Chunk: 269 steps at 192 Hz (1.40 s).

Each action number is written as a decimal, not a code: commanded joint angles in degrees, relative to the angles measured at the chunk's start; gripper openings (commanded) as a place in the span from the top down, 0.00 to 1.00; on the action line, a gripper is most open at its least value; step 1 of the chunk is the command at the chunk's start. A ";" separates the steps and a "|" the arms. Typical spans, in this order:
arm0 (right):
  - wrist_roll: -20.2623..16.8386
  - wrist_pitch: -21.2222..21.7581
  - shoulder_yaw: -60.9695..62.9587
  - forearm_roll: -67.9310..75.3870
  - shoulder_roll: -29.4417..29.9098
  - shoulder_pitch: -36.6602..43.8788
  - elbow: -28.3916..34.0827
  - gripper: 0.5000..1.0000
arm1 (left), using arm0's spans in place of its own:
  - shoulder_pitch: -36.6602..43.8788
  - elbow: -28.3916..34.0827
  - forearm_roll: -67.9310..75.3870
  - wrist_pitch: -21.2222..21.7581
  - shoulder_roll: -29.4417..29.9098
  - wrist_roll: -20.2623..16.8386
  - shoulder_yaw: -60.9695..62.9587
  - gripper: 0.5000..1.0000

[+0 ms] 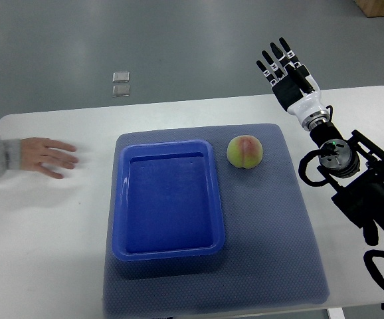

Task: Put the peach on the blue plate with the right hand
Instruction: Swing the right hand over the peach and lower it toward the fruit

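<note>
A peach, yellow-green with a pink blush, sits on the grey-blue mat just right of the blue plate, a rectangular tray with nothing in it. My right hand is raised beyond the table's far edge, up and to the right of the peach and well apart from it. Its black fingers are stretched out straight and hold nothing. The right arm runs down along the picture's right edge. My left hand does not show.
A grey-blue mat covers the middle of the white table. A person's hand in a grey sleeve rests flat on the table at the left edge. Two small clear squares lie on the floor beyond the table.
</note>
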 commanded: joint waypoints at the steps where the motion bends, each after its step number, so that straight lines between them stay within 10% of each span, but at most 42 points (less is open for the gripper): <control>1: 0.00 0.09 0.00 0.01 0.00 0.08 0.19 0.14 | 0.00 0.00 0.00 0.01 0.00 0.00 0.00 0.00; 124: -1.85 1.23 -14.94 -20.82 -5.98 12.30 0.63 0.14 | 0.00 0.09 0.00 0.09 0.00 0.00 0.00 0.00; 166: -8.17 6.94 -40.43 -41.83 -11.25 29.09 1.77 0.14 | 0.00 0.00 0.00 0.01 0.00 0.00 0.00 0.00; 201: -22.06 15.03 -67.67 -51.49 -13.19 46.40 5.99 0.14 | 0.00 0.00 0.00 0.01 0.00 0.00 -0.09 0.00; 269: -22.94 14.59 -69.70 -51.05 -11.34 47.46 8.28 0.14 | 0.00 0.00 0.00 0.01 0.00 0.00 -0.09 0.00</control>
